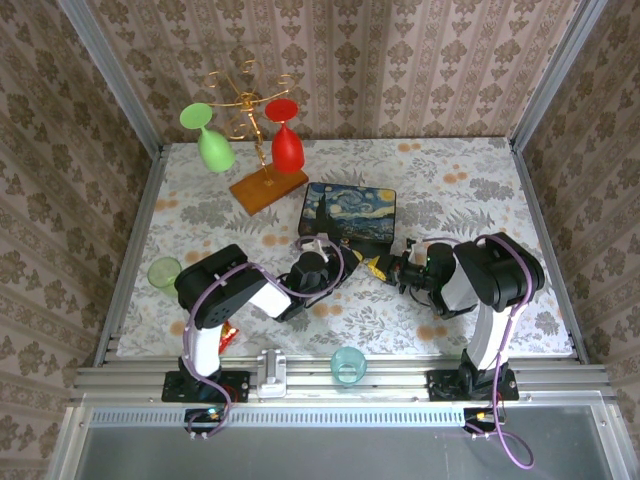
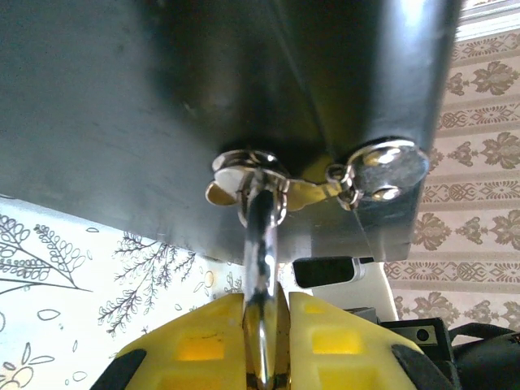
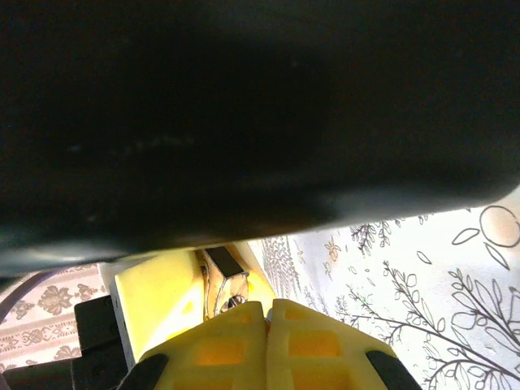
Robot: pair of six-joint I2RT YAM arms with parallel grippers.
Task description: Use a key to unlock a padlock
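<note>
The padlock [image 2: 264, 252] shows in the left wrist view as a shiny metal piece pinched between my left gripper's [image 2: 266, 305] yellow fingers. Its shackle runs up into the ring clasp [image 2: 250, 172] on the dark box front. From above, my left gripper [image 1: 362, 262] and right gripper [image 1: 384, 268] meet tip to tip just in front of the painted box [image 1: 348, 212]. In the right wrist view my right gripper [image 3: 268, 309] is shut, with a thin grey sliver of the key at the seam. It points at the brass padlock [image 3: 230, 286] close ahead.
A wooden rack [image 1: 268, 188] with a green glass [image 1: 213, 140] and a red glass [image 1: 285, 140] stands behind the box. A green cup [image 1: 163, 272] sits at the left, a teal cup [image 1: 348, 364] at the near edge and a red wrapper [image 1: 228, 336] by the left base.
</note>
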